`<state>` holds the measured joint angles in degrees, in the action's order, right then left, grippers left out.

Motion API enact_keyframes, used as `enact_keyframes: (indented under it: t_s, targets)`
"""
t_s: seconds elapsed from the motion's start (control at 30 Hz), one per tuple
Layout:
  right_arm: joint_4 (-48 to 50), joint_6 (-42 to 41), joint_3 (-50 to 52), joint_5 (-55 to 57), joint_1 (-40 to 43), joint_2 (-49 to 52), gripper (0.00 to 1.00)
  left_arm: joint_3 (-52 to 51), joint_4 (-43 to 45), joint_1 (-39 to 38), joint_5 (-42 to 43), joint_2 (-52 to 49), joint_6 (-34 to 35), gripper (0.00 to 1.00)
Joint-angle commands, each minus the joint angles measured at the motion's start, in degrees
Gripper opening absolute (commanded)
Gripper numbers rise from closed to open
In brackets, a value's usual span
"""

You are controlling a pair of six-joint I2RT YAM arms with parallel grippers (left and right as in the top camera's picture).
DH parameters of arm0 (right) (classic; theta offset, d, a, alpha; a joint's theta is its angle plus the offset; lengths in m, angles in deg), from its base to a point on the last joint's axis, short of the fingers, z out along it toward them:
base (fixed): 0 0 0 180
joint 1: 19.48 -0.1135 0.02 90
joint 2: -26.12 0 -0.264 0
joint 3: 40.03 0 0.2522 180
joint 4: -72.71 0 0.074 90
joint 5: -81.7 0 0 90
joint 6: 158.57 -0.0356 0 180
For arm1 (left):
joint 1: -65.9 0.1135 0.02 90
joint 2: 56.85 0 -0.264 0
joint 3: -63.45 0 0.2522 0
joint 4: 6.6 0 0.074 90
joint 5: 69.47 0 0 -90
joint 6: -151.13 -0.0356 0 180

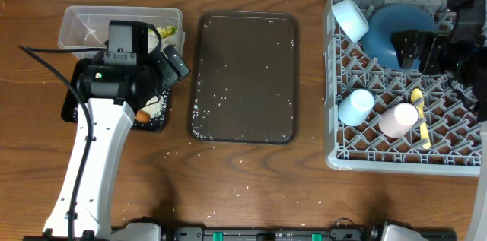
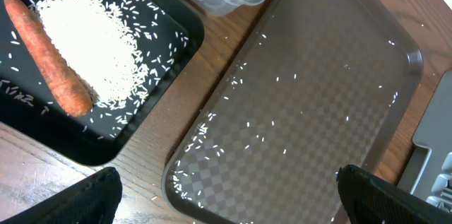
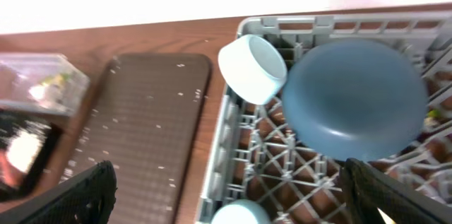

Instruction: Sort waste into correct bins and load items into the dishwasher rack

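Note:
The grey dishwasher rack (image 1: 335,119) at the right holds the dark blue bowl (image 1: 399,32), white bowl (image 1: 350,17), light blue cup (image 1: 356,106), pink cup (image 1: 399,118) and yellow spoon (image 1: 421,115). My right gripper (image 1: 403,49) hangs open and empty above the rack, beside the blue bowl (image 3: 353,97). At the left, the black tray (image 1: 156,123) carries a carrot (image 2: 49,54) and a rice pile (image 2: 92,44). Behind it, the clear tub (image 1: 80,24) holds a yellow-green wrapper (image 1: 166,30). My left gripper (image 1: 173,66) is open and empty above the black tray's right edge.
A dark brown serving tray (image 1: 243,77) lies in the middle, sprinkled with loose rice grains. A few grains also lie on the wooden table (image 1: 228,195) near its front edge. The left arm covers much of the black tray from overhead.

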<state>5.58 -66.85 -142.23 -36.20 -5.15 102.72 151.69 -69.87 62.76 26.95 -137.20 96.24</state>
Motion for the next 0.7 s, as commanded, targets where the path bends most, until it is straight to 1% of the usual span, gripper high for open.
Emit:
enact_keyframes:
  t_s: [0.0,0.1,0.3,0.37,0.6,0.67]
  targets:
    - [-0.2,-5.5,-0.5,-2.7,-0.2,-1.0,0.99,-0.4,-0.2,0.2,-0.7,-0.2,0.1,1.0]
    - [-0.5,-5.3,-0.4,-1.8,-0.2,-0.9,0.99,-0.4,-0.2,0.2,-0.7,-0.2,0.1,1.0]
    - [-7.3,-4.6,-0.4,6.4,-0.6,-1.1,0.99,-0.4,-0.2,0.2,-0.7,-0.2,0.1,1.0]
    - [-7.2,-4.5,-0.4,8.2,-0.6,-1.2,0.99,-0.4,-0.2,0.2,-0.7,-0.2,0.1,1.0]
    - [-5.4,2.3,-0.4,8.2,0.0,-1.3,0.99,-0.4,-0.2,0.2,-0.7,-0.2,0.1,1.0]
    - [-4.8,2.2,0.0,8.2,-0.1,-1.3,0.99,-0.4,-0.2,0.2,-0.7,-0.2,0.1,1.0]
